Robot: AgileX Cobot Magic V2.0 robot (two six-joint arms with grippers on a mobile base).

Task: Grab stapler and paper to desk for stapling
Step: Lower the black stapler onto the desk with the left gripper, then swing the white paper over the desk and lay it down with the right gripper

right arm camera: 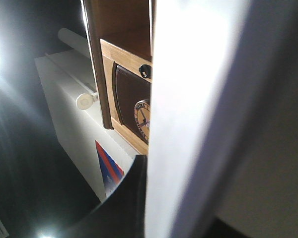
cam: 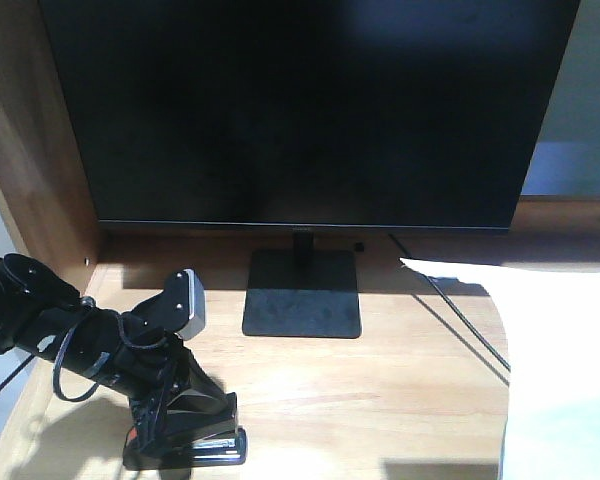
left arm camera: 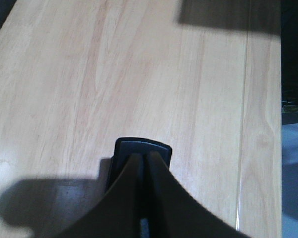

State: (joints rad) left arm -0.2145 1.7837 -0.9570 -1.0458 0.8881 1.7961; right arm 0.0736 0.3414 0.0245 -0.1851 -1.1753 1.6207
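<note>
Left of the black square monitor base point(cam: 302, 300), the left gripper point(left arm camera: 143, 158) clamps the black desk stapler point(cam: 205, 448) on the honey wooden desk point(cam: 380, 390); right of it, the right gripper point(right arm camera: 143, 171) pinches the white paper sheet point(cam: 560, 360).

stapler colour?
Stapler is black, with an orange patch at one end; front-facing view shows it best.

Harsh overhead lamplight, overexposed paper point(cam: 560, 370), hard-edged desk point(cam: 380, 400) shadows

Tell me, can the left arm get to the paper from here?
Probably yes: bare desk lies between the left gripper, on the stapler, and the paper; the monitor stand sits further back.
</note>
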